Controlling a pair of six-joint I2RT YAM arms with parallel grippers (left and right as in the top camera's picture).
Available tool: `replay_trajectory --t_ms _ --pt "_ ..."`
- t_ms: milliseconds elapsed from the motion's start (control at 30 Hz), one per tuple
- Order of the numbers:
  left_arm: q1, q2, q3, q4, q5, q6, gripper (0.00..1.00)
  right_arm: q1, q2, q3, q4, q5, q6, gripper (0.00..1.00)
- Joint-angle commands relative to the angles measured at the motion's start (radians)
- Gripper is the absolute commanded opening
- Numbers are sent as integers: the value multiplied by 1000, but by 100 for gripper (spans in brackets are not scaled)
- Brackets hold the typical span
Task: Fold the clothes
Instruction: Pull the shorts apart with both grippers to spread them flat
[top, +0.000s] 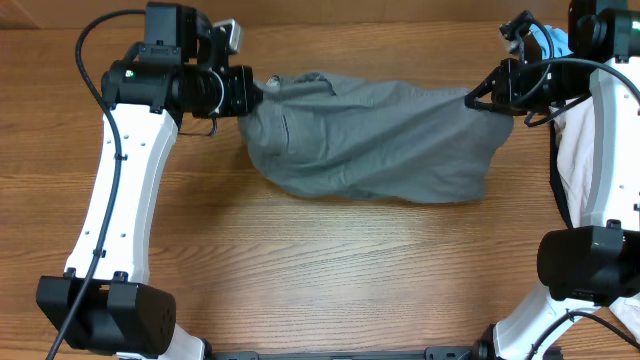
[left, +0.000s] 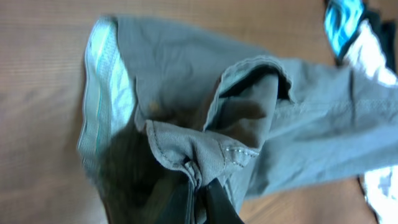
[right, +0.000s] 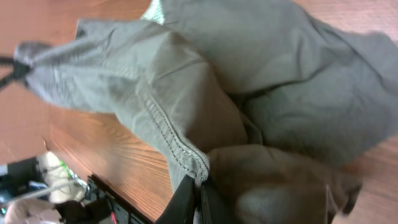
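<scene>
Clamping shorts (top: 370, 140): left hand (top: 256, 92), right hand (top: 477, 100).

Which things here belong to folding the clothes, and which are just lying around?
Job in hand:
medium-gray cotton shorts, pinched at opposite ends by the left gripper and right gripper

Lying about:
whitish-pink garment at the right edge
small light-blue cloth in the far right corner

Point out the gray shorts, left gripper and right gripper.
gray shorts (top: 380, 140), overhead view, middle of the fabric.
left gripper (top: 258, 90), overhead view, fingertips shut on the shorts' end.
right gripper (top: 476, 100), overhead view, fingertips shut on the opposite end.
</scene>
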Motion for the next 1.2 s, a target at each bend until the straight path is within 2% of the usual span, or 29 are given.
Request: replay_trajectory --t_ms 0,333,667,933,1167 --pt "4 -19 23 -48 8 47 4 5 -47 -2 1 56 130 4" --pt "4 -77 23 -187 -13 47 4 70 -271 -207 1 148 229 4" --pt "3 -74 -34 -380 -171 23 4 78 -387 -654 14 147 276 4" --pt "3 -73 -237 -347 -194 24 9 78 -388 -995 163 137 319 4" --pt "5 -73 -441 -285 -211 24 11 78 -388 -1171 218 125 335 4"
